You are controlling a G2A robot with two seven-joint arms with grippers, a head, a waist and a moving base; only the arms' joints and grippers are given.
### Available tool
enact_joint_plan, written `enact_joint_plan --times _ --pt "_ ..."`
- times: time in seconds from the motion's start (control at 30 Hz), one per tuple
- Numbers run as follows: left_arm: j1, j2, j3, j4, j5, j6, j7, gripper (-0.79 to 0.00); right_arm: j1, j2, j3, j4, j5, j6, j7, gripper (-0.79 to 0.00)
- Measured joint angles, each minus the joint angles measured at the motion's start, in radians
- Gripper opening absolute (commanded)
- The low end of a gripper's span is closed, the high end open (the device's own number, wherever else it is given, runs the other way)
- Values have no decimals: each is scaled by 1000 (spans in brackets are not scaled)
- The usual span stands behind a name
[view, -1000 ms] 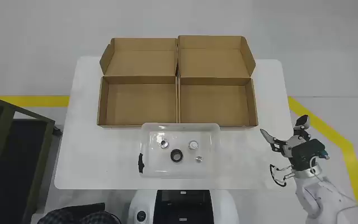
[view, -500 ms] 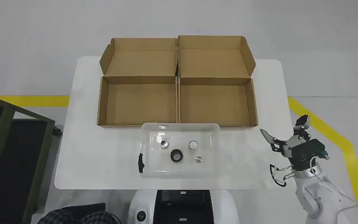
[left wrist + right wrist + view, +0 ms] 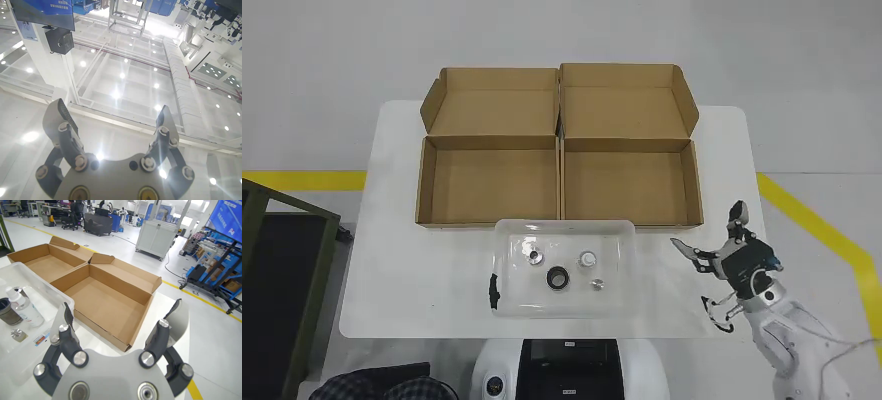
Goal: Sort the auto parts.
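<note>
Your clear bin holds 4 parts: 1 dark bearing, 1 white spray bottle, 1 steel cylinder, 1 small metal fitting. 2 open cardboard boxes stand just beyond it. Right tool, beside the bin, and left tool are released.

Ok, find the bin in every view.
Top view: bin at the table's near edge, right box behind it.
Left wrist view: left gripper faces the ceiling.
Right wrist view: bin past a finger of the right gripper, beside the right box.
Shared landmark: the right box.
</note>
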Motion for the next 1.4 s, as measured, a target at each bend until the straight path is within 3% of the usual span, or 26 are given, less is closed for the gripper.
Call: enact_joint_plan --times 0.17,0.47,0.9,1.4 --pt "0 0 0 0 0 0 0 0 16 3 -57 -23 -48 -13 32 0" --pt "0 0 0 0 0 0 0 0 67 9 -184 -76 -58 -123 111 0" --pt "0 0 0 0 0 0 0 0 179 17 -312 -73 35 -253 397 0" --pt "0 0 0 0 0 0 0 0 239 29 -419 -33 60 -322 557 0"
